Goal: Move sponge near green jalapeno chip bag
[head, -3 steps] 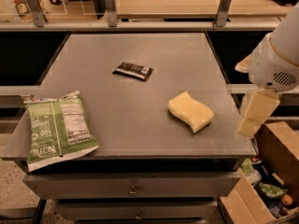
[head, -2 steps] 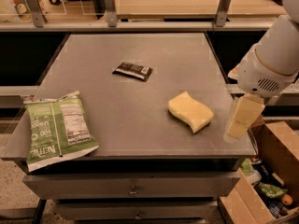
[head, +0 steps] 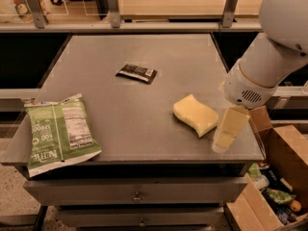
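Approach step. The gripper (head: 222, 142) hung just right of the sponge (head: 195, 114), empty (opening could not be told); next move: straddle and grasp it.

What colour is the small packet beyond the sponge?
The packet is black with pale print, camera view. Gripper hangs right of the sponge.

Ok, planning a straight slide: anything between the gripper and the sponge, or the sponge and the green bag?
Nothing visible. The gripper hangs close beside the sponge. Bare table runs from there to the green jalapeno chip bag; the black packet lies farther back, off that line.
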`<state>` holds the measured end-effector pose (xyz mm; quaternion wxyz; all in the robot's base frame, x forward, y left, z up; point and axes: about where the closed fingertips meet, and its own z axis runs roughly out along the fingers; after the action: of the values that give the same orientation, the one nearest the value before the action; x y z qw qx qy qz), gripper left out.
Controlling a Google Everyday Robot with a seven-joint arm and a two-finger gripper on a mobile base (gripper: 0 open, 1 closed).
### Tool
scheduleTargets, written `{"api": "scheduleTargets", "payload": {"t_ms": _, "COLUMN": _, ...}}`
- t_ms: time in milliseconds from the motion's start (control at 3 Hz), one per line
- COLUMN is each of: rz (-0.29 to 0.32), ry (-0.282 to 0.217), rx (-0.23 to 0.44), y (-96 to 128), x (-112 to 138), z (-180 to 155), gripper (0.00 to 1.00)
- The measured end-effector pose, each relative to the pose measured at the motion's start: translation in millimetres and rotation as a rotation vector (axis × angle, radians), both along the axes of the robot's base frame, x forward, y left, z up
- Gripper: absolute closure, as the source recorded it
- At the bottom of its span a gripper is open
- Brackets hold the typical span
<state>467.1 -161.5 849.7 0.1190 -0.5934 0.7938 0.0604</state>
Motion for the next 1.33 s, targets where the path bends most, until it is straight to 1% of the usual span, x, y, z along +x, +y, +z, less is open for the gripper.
{"api": "scheduleTargets", "payload": {"t_ms": 333, "rz": 0.019, "ry": 0.020, "rx": 0.014, "y": 16.8, "x": 0.3, "z": -10.7, "gripper": 0.00}}
{"api": "scheduleTargets", "payload": {"t_ms": 667, "rz": 0.034, "ry": 0.038, "rx": 0.029, "y": 28.8, "x": -0.1, "z": -21.8, "gripper": 0.18}}
{"api": "scheduleTargets", "payload": {"t_ms": 1333, "rz": 0.057, "ry": 0.063, "rx": 0.050, "y": 45.9, "x": -2.9, "z": -30.8, "gripper": 0.64}}
